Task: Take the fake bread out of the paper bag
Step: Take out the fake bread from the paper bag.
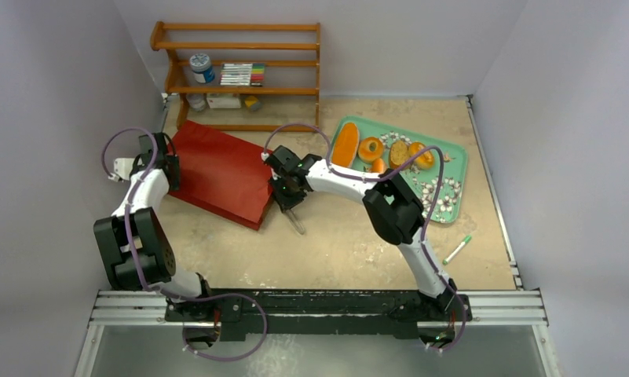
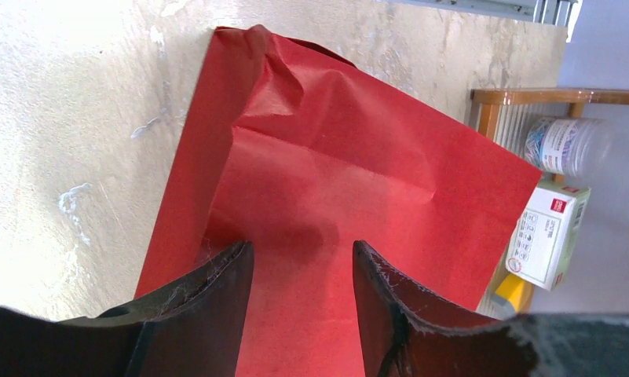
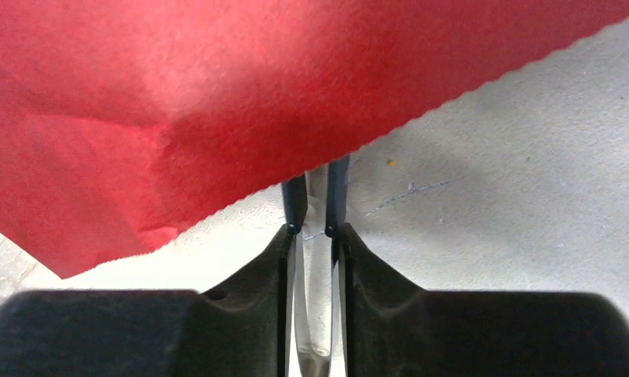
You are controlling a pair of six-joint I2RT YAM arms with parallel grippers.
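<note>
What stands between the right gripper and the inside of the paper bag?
Nothing but the bag's own paper. The paper bag lies flat, and the right gripper, narrowly open, holds tongs with their tips at the zigzag rim, hidden under the red edge. Whether they are inside the mouth, I cannot tell.

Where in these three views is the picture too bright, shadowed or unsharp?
Top external: even light, sharp, only soft shadows. Left wrist: the table glares nearly white at the left, and a dim shadow lies on the paper bag just ahead of the left gripper. Right wrist: the paper bag looks soft up close, with a pale patch.
</note>
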